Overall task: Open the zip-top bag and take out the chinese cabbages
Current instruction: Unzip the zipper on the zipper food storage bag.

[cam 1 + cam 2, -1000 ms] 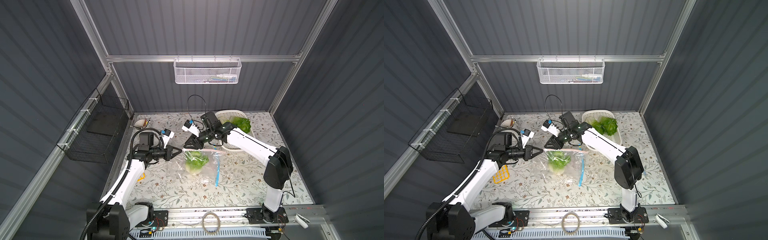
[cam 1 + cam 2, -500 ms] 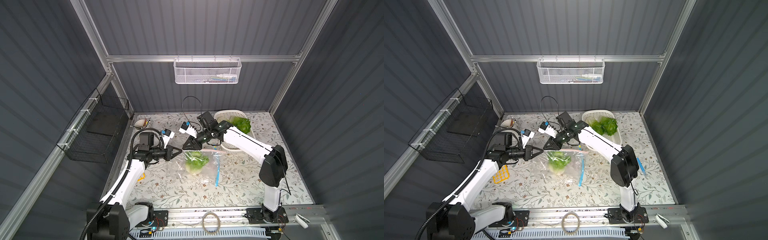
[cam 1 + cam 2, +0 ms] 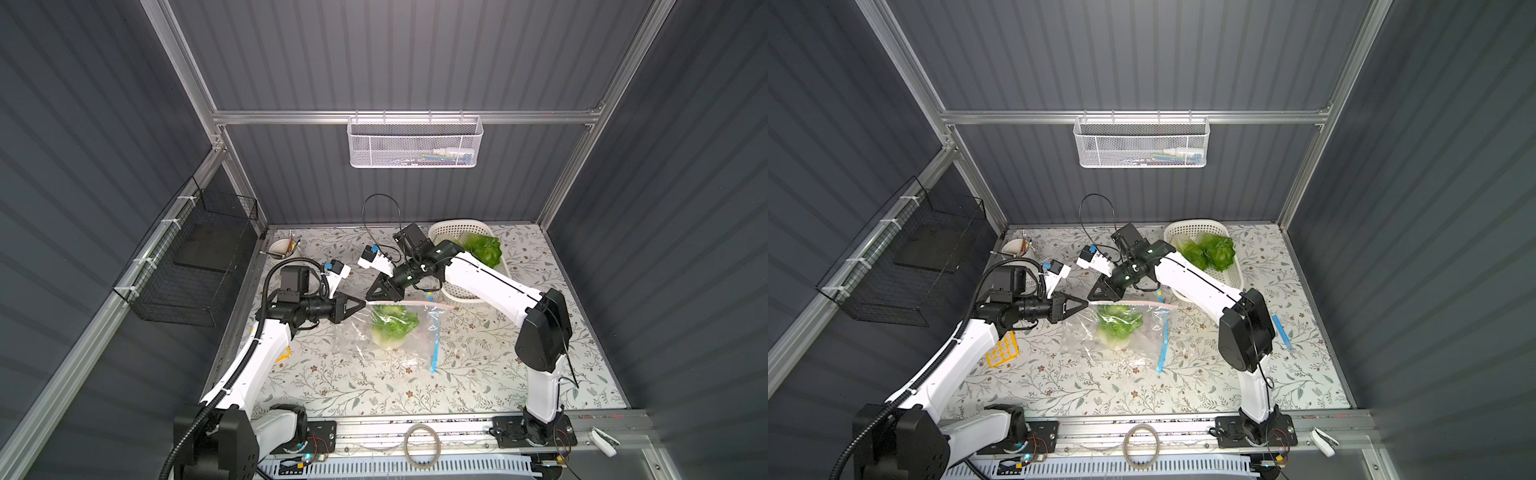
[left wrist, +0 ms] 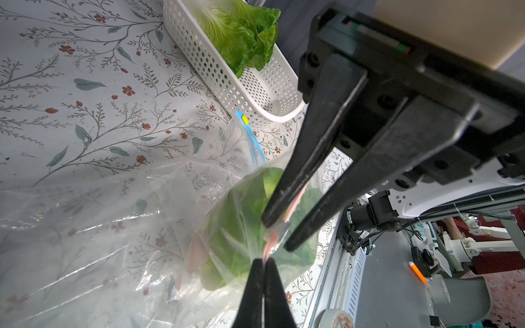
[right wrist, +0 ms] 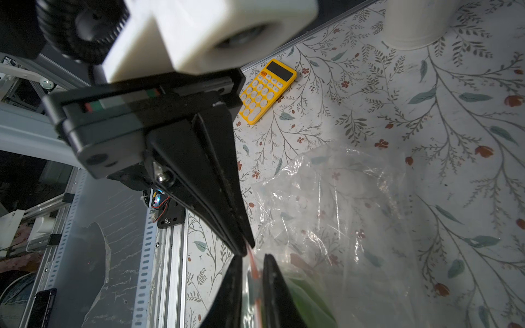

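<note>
The clear zip-top bag (image 3: pixel 349 336) (image 3: pixel 1079 332) lies mid-table with one chinese cabbage (image 3: pixel 392 330) (image 3: pixel 1117 328) (image 4: pixel 235 227) inside. Its pink lip strip (image 3: pixel 415 304) is lifted at the left corner. My left gripper (image 3: pixel 365 302) (image 3: pixel 1087 304) (image 4: pixel 264 259) is shut on that strip. My right gripper (image 3: pixel 368 299) (image 3: pixel 1091 298) (image 5: pixel 250 257) meets it tip to tip. Its jaws stand a little apart on either side of the same strip, with a gap showing. Two more chinese cabbages (image 3: pixel 484 249) (image 3: pixel 1219 249) lie in the white basket (image 3: pixel 453 228) (image 4: pixel 227 85) at the back right.
A yellow calculator (image 3: pixel 1003 348) (image 5: pixel 267 91) lies by the left edge under my left arm. A white cup (image 3: pixel 280 249) stands at the back left. A blue pen (image 3: pixel 1279 328) lies right of my right arm. A tape roll (image 3: pixel 423 444) sits on the front rail.
My right gripper's jaws have narrowed around the strip. The left arm has held still.
</note>
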